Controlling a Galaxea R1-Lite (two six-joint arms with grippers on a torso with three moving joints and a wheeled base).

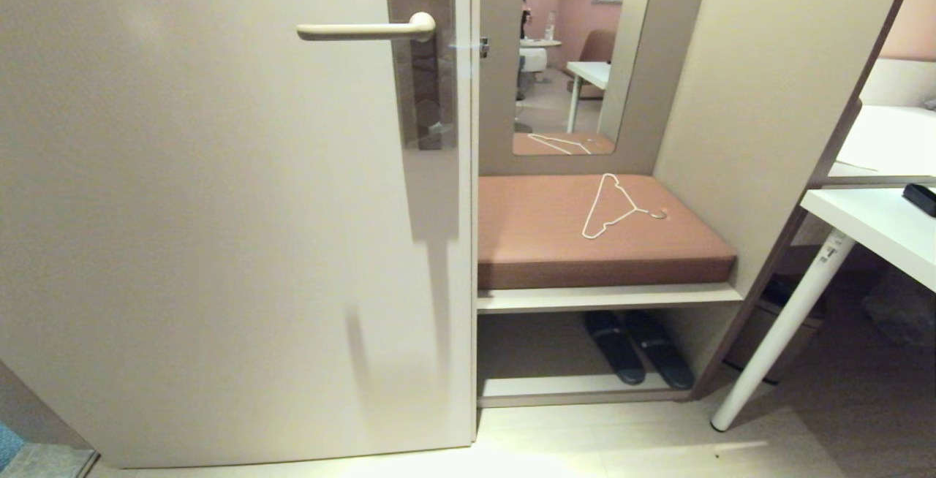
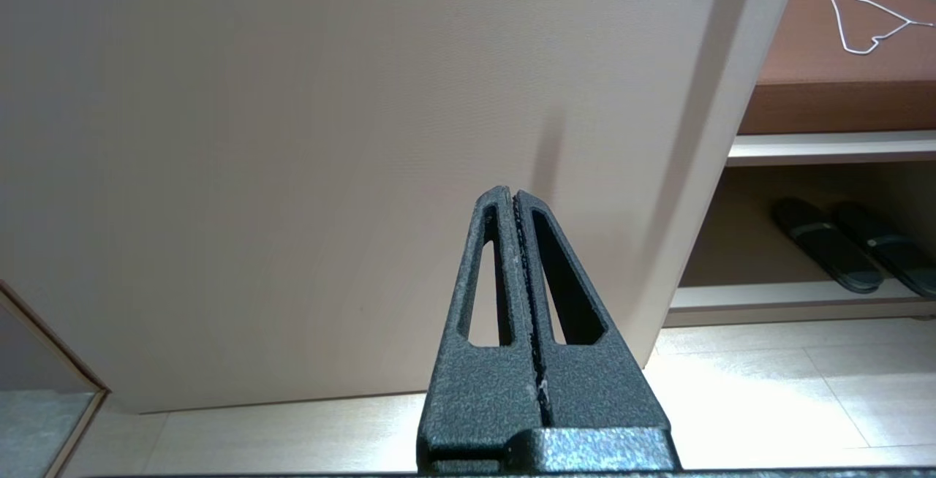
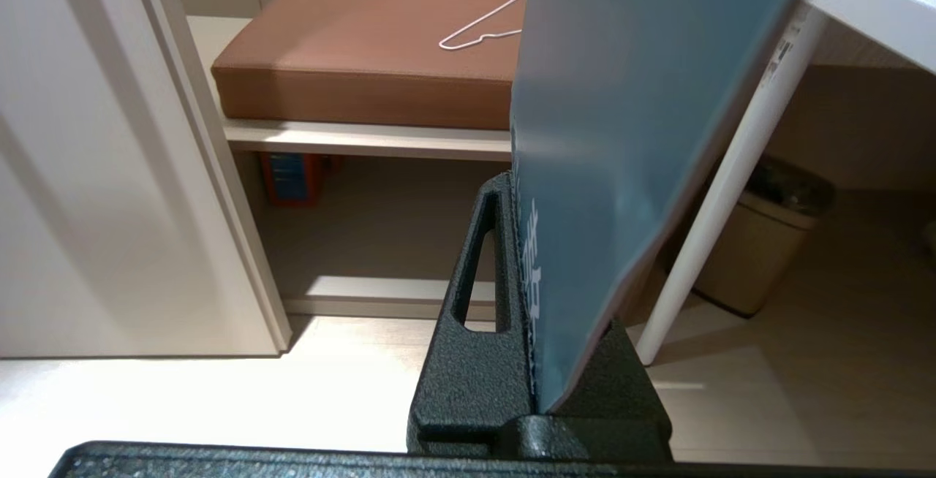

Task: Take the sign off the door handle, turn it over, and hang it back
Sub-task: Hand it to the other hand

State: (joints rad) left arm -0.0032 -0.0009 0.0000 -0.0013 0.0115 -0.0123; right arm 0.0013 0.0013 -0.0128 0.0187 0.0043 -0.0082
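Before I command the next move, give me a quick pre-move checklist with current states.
1. Right pincer shut on the sign: ok.
2. Door handle bare, nothing hanging on it: ok.
3. Left pincer shut and empty, low by the door: ok.
4. Sign's hole visible for hooking: cannot tell.
5. Sign flipped to its other face: cannot tell; blue side with white text faces the wrist camera.

Beige door (image 1: 219, 229), brown cushioned bench (image 1: 556, 233) under a mirror (image 1: 578, 54), slippers (image 1: 640, 350) below, white desk (image 1: 870, 233), pale floor (image 1: 621, 441).
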